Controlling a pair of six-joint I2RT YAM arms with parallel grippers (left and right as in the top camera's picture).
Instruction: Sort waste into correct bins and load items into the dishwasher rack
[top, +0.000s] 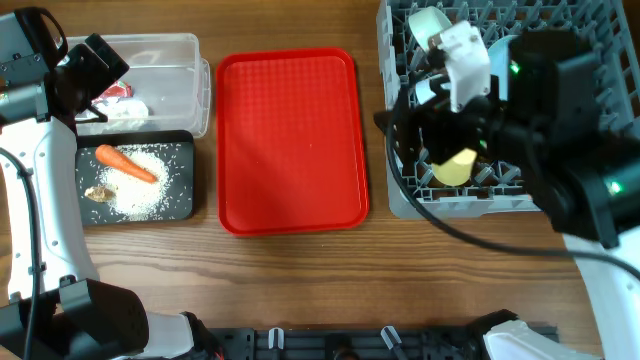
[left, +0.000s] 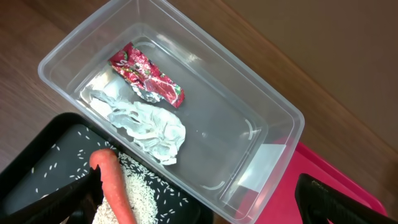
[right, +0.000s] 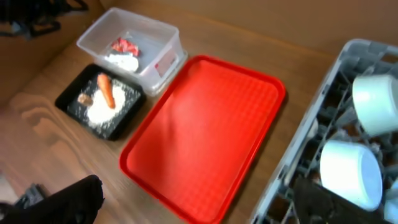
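The clear tub (top: 160, 60) holds the red-and-white wrapper (left: 146, 78) and crumpled tissue (left: 149, 127). The black tray (top: 185, 200) in front of it holds the orange carrot (top: 125, 163), white rice (top: 140, 188) and brown scraps (top: 98, 192). My left gripper (left: 199, 208) hovers over the tub and tray edge, open and empty. The grey rack (top: 405, 195) at right holds two pale bowls (right: 345, 174) (right: 376, 102) and the yellow cup (top: 455, 167). My right gripper (right: 193, 205) is open and empty, above the rack's left edge. The plate is hidden by the right arm.
A flat red tray (top: 290, 140) lies bare between the black tray and the rack. The right arm covers much of the rack. Bare wooden table runs along the front edge.
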